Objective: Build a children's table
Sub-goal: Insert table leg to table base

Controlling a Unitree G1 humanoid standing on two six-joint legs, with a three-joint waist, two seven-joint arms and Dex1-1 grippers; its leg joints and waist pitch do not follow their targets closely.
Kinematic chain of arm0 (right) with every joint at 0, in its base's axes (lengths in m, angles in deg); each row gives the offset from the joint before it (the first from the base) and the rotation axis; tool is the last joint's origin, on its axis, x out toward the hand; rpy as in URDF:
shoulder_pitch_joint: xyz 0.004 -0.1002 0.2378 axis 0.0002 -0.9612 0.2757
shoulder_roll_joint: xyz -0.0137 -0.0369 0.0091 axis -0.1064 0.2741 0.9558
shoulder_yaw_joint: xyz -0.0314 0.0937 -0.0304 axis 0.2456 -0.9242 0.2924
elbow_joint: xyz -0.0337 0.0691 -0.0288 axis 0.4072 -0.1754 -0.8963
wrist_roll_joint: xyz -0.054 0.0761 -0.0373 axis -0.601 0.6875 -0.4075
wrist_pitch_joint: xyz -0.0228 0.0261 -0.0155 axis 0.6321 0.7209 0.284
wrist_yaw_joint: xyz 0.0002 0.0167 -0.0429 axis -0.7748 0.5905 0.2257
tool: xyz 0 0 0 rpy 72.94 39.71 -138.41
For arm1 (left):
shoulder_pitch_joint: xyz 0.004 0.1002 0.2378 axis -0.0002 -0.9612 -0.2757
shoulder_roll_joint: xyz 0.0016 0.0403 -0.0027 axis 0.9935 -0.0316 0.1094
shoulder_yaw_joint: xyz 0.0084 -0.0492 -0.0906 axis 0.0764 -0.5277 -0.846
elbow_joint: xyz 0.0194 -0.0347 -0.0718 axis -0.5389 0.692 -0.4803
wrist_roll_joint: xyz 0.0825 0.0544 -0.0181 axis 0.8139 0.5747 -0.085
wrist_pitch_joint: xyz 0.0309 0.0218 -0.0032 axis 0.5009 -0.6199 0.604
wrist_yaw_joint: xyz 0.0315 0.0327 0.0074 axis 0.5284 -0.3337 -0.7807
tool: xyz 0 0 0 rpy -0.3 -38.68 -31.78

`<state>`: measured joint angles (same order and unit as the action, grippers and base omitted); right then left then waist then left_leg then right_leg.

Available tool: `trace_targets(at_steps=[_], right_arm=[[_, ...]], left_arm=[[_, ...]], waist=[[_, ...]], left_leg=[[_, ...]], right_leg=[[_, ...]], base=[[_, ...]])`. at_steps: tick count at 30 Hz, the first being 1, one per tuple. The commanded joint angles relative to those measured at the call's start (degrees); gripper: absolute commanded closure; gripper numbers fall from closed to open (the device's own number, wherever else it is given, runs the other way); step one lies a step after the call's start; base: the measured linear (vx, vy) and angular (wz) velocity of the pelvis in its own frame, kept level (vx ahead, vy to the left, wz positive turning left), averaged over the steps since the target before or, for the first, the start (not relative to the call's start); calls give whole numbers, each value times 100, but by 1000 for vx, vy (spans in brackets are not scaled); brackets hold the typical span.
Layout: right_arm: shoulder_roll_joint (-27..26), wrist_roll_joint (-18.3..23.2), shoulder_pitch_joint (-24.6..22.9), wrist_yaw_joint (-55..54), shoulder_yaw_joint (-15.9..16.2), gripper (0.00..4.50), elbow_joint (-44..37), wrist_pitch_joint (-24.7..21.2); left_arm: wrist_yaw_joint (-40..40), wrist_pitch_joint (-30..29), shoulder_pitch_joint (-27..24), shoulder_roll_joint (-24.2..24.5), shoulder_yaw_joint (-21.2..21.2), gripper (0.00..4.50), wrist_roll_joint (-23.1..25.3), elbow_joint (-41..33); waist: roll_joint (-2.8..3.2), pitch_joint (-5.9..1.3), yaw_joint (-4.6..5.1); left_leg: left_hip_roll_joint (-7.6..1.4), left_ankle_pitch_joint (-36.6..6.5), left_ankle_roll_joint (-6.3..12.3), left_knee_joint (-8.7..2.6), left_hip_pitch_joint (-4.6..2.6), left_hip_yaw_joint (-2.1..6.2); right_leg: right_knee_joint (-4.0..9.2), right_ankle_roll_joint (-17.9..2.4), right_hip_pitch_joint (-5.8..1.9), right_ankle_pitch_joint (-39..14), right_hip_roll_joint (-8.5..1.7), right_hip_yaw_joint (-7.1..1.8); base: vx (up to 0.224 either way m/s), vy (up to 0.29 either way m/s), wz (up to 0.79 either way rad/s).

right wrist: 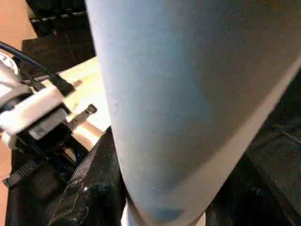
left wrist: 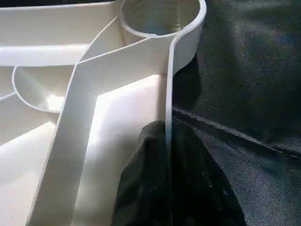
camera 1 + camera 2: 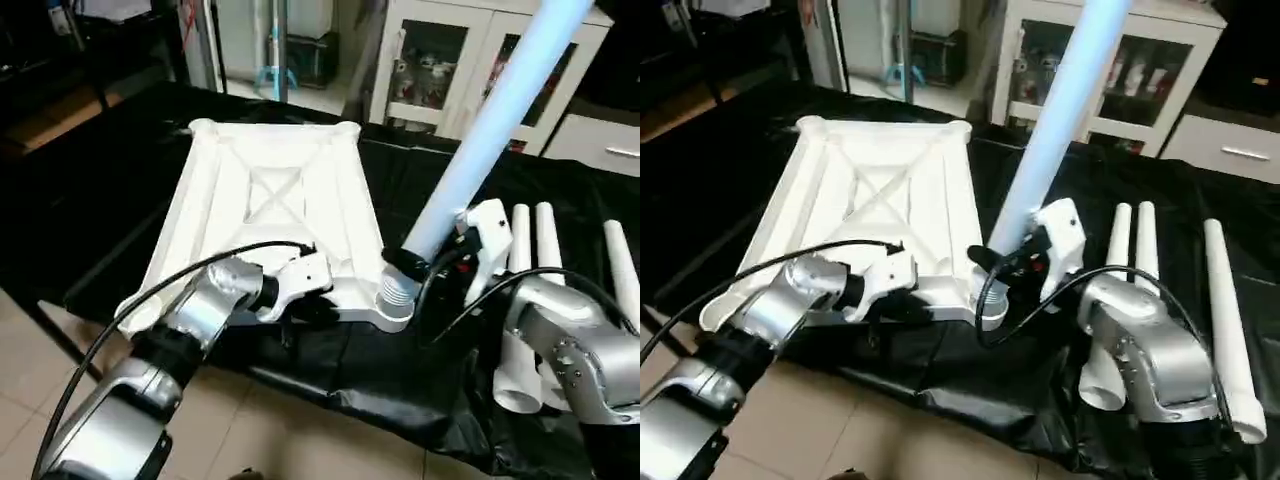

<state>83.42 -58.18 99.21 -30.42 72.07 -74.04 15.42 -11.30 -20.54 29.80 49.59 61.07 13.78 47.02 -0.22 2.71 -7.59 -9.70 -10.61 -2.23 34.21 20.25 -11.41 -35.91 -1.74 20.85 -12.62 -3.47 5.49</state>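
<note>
Your top (image 3: 270, 200) is lying ribbed side up on the black worktop (image 3: 560, 200), its near edge at the front of the worktop. Your left tool (image 2: 167, 141) is pinching the thin rim wall of the top's near edge, one black finger (image 2: 141, 188) on each side of the wall, near a corner socket (image 2: 160, 19). Your right tool (image 3: 415, 262) is gripping a leg (image 3: 490, 130) just above its threaded end, which is sitting in the near right socket (image 3: 393, 305) while the leg is leaning away to the upper right. Three spare legs (image 3: 1225, 310) are lying side by side on the worktop to the right of the top.
</note>
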Motion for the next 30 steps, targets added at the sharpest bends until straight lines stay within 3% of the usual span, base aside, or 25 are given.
trace_targets(at_steps=[1, 5, 8, 10, 12, 16, 19, 30], right_arm=[[105, 22, 81, 94, 54, 264, 98, -24], [233, 9, 158, 277, 185, 264, 167, -209], [323, -6, 182, 405, 250, 264, 202, -311], [347, 37, 197, 472, 256, 264, 237, -385], [426, 62, 229, 643, 332, 264, 306, -434], [489, 30, 332, 813, 488, 264, 404, -452], [498, -41, 439, 906, 602, 264, 515, -468], [444, -235, 705, 1038, 847, 264, 936, -348]], left_arm=[[114, -174, -452, -8, 104, 442, -130, 40], [277, -214, -585, 116, 206, 450, -80, -171], [300, -197, -609, 152, 222, 450, -41, -199], [346, -228, -628, 167, 223, 450, -23, -251], [406, -304, -675, 188, 227, 450, 2, -376], [510, -364, -690, 225, 266, 450, 13, -476], [532, -362, -675, 238, 281, 450, 17, -486], [580, -389, -712, 262, 299, 450, 84, -607]], waist=[[-98, -290, 17], [-187, -304, 92], [-174, -306, 83], [-197, -306, 84], [-183, -308, 81], [-229, -295, 101], [-217, -287, 92], [-267, -287, 104]], left_leg=[[-483, -1160, 36, -455, -27, 295], [-455, -903, 150, -433, -26, 256], [-438, -809, 227, -419, -38, 231], [-451, -830, 211, -430, -39, 237], [-465, -852, 199, -434, -49, 243], [-459, -910, 181, -438, -47, 238], [-465, -964, 149, -443, -60, 239], [-473, -1006, 94, -454, -68, 240]], right_leg=[[589, -553, -173, -1907, -761, -424], [532, -659, -172, -1409, -711, -438], [539, -686, -161, -1299, -705, -445], [537, -679, -165, -1314, -702, -441], [531, -701, -169, -1317, -711, -439], [546, -713, -163, -1435, -705, -437], [568, -672, -149, -1595, -713, -444], [559, -712, -143, -1552, -721, -445]], base=[[0, 0, 0], [0, 0, 0], [0, 0, 0], [0, 0, 0], [0, 0, 0], [0, 0, 0], [0, 0, 0], [0, 0, 0]])
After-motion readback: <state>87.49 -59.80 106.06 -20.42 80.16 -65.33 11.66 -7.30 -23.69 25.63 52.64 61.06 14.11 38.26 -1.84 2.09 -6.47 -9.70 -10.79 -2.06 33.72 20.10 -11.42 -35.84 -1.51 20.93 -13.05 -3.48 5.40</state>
